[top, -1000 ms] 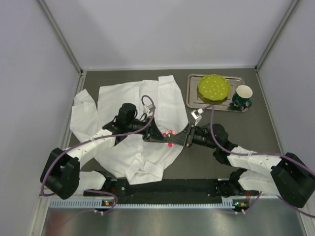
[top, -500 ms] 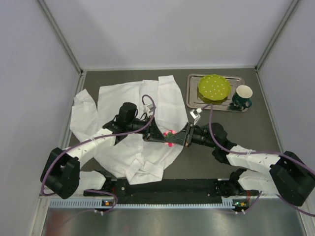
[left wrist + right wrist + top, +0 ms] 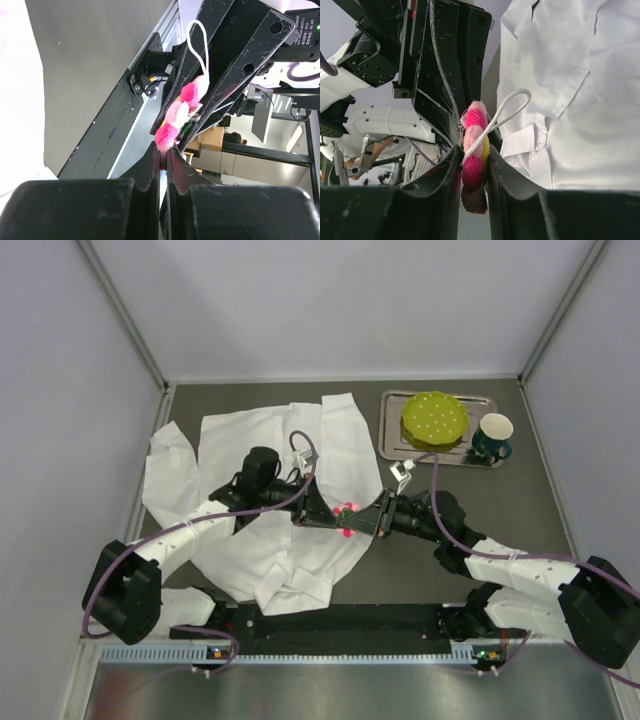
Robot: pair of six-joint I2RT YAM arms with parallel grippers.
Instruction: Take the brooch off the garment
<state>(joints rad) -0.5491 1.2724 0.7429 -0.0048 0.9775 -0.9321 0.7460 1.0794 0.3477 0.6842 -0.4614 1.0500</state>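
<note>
Pink brooch point(image 3: 472, 145) sits clamped between my right fingers point(image 3: 447, 185), held clear of the shirt point(image 3: 250, 440) at its right edge; left fingers point(image 3: 150, 167) are pressed together at its rim, bracing it, I judge.

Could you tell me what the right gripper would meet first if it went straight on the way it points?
Most likely the left gripper: its fingertips face the right gripper head-on, with only the brooch pinched between them, though depth is hard to judge.
</note>
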